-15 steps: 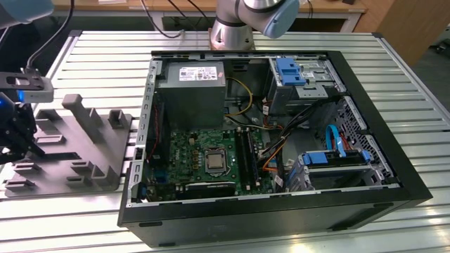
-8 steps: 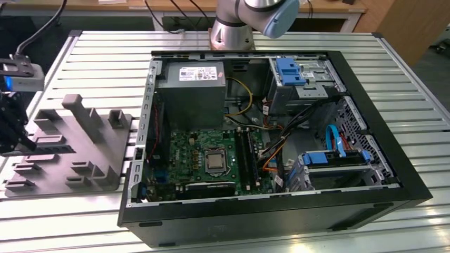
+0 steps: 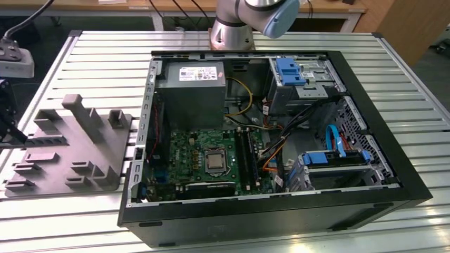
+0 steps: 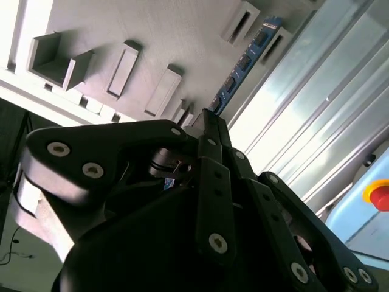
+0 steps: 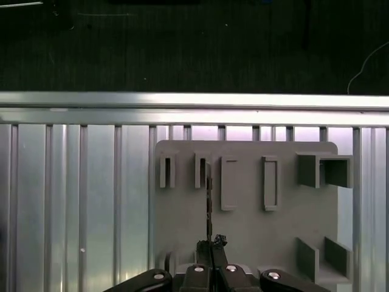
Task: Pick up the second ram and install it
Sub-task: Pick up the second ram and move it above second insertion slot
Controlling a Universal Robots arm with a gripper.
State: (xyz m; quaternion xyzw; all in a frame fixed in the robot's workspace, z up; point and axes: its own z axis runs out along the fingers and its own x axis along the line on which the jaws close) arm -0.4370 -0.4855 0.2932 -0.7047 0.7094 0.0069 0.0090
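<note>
Your gripper [image 5: 210, 243] is clenched on one end of the memory stick [image 4: 244, 64], which sits over the grey holder [image 5: 249, 237], beside its narrow slots [image 5: 167, 170]. Draw it straight along the holder's slot without twisting. I cannot tell whether it is free yet.

There is one open computer tower [image 3: 393, 174] and one grey holder block [image 3: 49, 161] on one slatted metal table [image 3: 105, 52]. Inside the tower are one motherboard [image 3: 189, 153], one processor socket [image 3: 213, 159], one power supply [image 3: 189, 95] and two blue drive brackets [image 3: 288, 71]. One robot arm [image 3: 235, 26] carries one gripper [image 5: 211, 243]. There is one memory stick, the second ram [image 4: 243, 64]. The block's top row has four narrow slots [image 5: 270, 182]. There is one red button [image 4: 380, 196].
</note>
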